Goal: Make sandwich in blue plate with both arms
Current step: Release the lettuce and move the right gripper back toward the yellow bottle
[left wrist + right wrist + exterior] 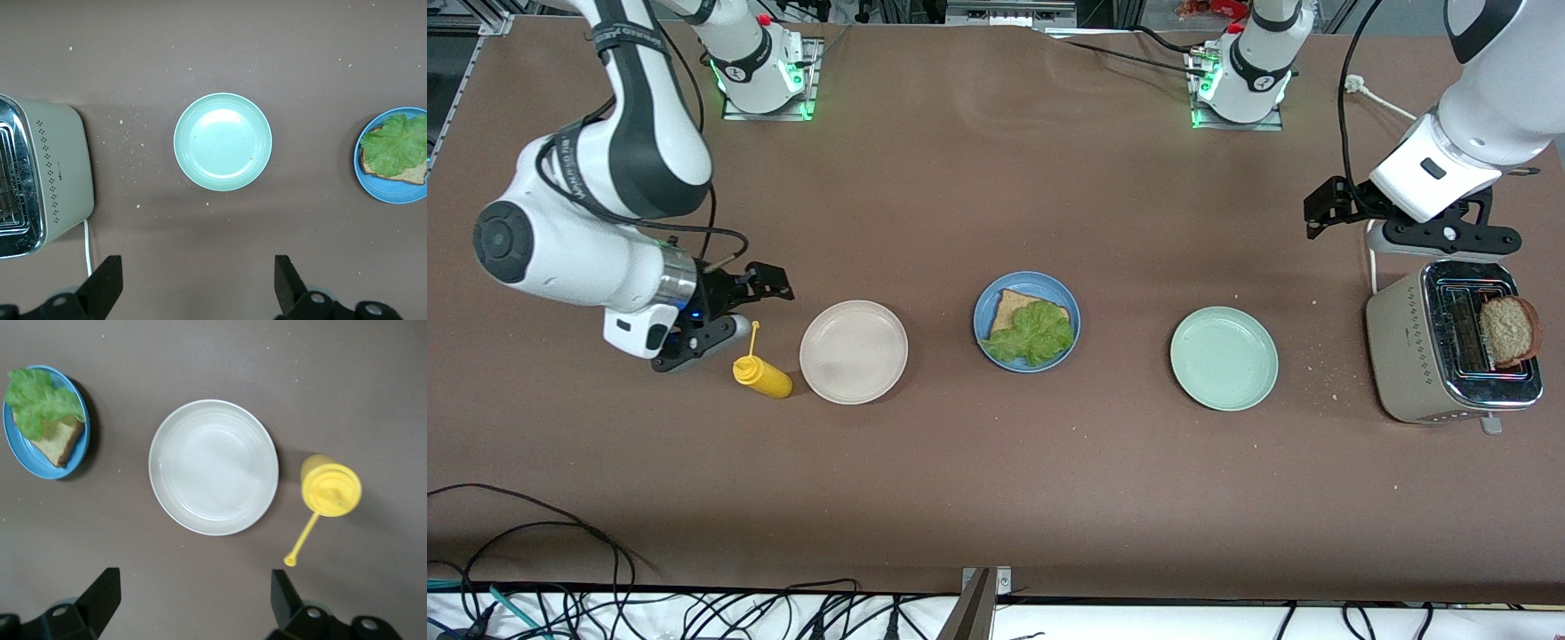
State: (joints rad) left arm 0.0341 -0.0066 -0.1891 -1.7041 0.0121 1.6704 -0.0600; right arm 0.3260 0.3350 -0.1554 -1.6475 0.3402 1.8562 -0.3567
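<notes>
Front view is showing a brown table with three round plates sitting in a row. Round medium-blue plate [984, 311] is sitting in the middle, carrying one slice of brown wholegrain bread [1016, 308] with a ruffled green lettuce leaf [1033, 334] lying on top; no second slice is covering it. Beige round plate [854, 352] is lying toward the right arm's end of the table, pale green round plate [1224, 358] toward the left arm's end, both bare.

Yellow squeeze bottle with a thin nozzle [760, 373] is standing just beside the beige plate, at the right arm's end. Cream-and-chrome toaster [1405, 351] is sitting at the left arm's end, with a second slice of brown bread [1508, 331] sticking up out of its slot.

Right gripper [765, 284] is hanging over the table near the yellow bottle, fingers standing apart and holding nothing; right wrist view is showing both black fingertips [100, 597] spread wide, with the beige plate and bottle below. Left gripper [1325, 209] is hovering above the table beside the toaster, fingers likewise spread and gripping nothing; left wrist view is showing its fingertips [107, 283] wide apart, with the green plate below and crumbs scattered around it.
</notes>
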